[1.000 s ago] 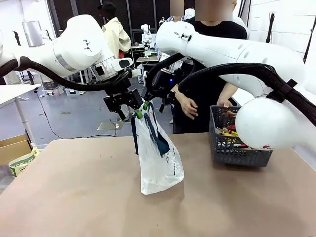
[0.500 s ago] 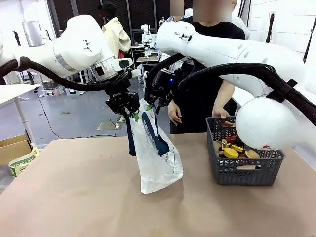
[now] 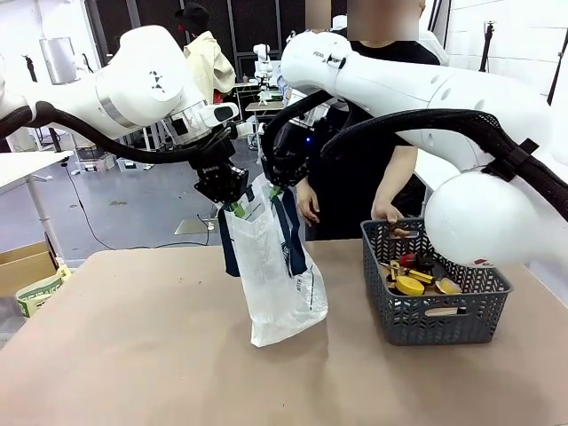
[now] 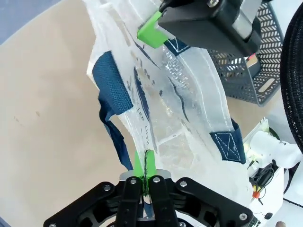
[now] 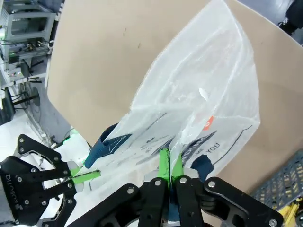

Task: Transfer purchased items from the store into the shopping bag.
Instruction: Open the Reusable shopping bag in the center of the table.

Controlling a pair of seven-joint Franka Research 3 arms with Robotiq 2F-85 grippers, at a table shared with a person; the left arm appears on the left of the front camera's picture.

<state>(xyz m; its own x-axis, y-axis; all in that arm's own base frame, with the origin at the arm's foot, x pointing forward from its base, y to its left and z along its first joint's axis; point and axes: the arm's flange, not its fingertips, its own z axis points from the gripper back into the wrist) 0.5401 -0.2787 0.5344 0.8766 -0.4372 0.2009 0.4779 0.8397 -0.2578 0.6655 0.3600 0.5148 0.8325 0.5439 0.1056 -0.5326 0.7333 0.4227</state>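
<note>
The shopping bag (image 3: 282, 282), translucent white with navy handles, hangs upright with its bottom on the table. My left gripper (image 3: 235, 209) is shut on the left side of its rim and my right gripper (image 3: 274, 192) is shut on the right side. In the left wrist view the green fingertips (image 4: 144, 163) pinch the bag's (image 4: 182, 99) edge; in the right wrist view my right gripper (image 5: 165, 163) clamps the opposite edge of the bag (image 5: 203, 90). The store (image 3: 435, 312), a dark grey basket, stands to the right of the bag and holds purchased items, among them a yellow round piece (image 3: 409, 285).
A person stands at the far side with one hand (image 3: 388, 213) at the basket's back rim and the other hand (image 3: 307, 202) behind the bag. A cardboard box (image 3: 22, 266) sits off the table's left edge. Bare tabletop (image 3: 133, 355) lies in front of the bag.
Both grippers closed on the bag's rim and the mouth now stands held between them. The person moved the basket nearer and down onto the table beside the bag.
</note>
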